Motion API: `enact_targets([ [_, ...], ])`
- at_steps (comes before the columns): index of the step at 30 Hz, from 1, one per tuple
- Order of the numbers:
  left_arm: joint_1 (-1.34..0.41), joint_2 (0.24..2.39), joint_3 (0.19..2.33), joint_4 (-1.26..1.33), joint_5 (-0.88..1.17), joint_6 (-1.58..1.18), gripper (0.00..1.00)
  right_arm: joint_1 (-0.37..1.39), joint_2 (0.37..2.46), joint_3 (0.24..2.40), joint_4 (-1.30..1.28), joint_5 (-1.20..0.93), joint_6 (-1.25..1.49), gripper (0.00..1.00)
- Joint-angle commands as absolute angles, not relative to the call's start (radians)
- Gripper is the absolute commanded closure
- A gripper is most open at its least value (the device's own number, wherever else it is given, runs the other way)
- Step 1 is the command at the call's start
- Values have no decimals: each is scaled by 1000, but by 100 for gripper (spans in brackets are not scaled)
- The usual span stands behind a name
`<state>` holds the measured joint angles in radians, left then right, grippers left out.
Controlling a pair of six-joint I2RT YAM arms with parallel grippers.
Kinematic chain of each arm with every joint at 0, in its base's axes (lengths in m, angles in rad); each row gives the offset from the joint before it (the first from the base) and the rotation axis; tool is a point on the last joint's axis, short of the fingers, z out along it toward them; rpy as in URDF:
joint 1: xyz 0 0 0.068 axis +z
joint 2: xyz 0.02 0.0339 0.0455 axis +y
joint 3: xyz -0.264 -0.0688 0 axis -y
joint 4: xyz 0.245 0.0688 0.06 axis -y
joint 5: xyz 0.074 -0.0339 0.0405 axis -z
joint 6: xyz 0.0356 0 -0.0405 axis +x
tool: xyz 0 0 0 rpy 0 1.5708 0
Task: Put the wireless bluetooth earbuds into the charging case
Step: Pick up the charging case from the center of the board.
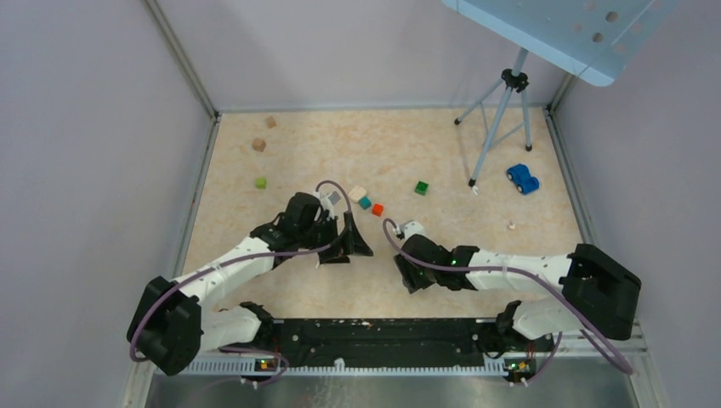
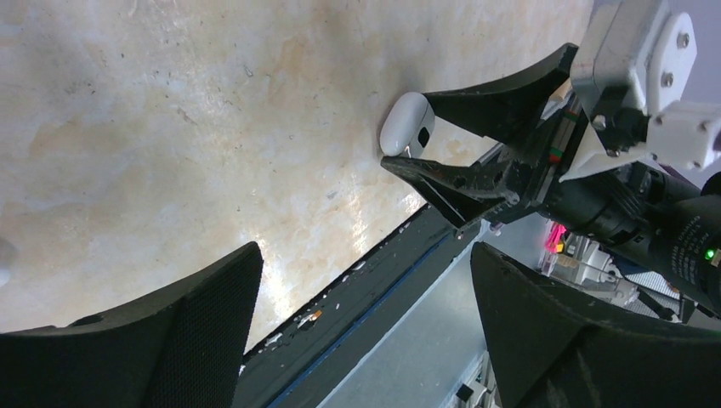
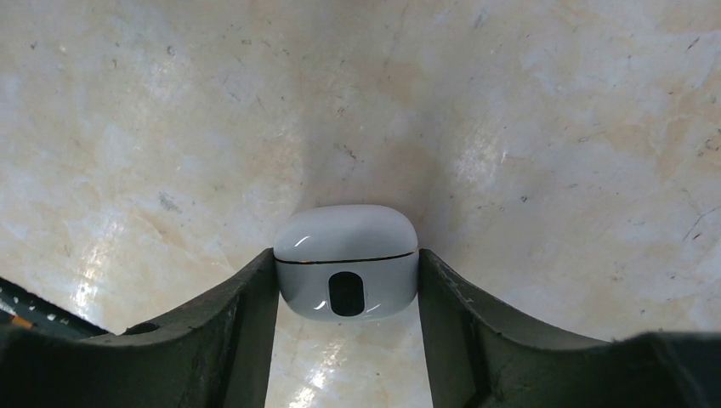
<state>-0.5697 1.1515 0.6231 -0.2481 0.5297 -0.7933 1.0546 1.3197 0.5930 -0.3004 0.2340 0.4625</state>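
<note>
Near the front edge of the worktop (image 1: 459,153), the charging case (image 3: 346,246) rests lid-shut on the surface, grasped at both sides by the right pincer (image 3: 346,285). The left pincer (image 2: 366,255) gapes empty alongside. Small white earbuds can be made out on the worktop, so opening and both insertions appear outstanding. The base rail (image 2: 357,314) lies close in front, with open surface behind.
</note>
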Motion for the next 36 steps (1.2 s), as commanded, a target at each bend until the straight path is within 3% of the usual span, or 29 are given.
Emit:
enact_targets([
  [1,-556,1182,683,-228,510,-791,2,1075,1244,570,-257,179,428,57],
  [15,-457,1362,631,-74,934,-750,5,1145,1102,457,62,191,338,60],
  [36,-600,1494,654,70,841,-795,20,1166,1121,503,90,126,281,61],
])
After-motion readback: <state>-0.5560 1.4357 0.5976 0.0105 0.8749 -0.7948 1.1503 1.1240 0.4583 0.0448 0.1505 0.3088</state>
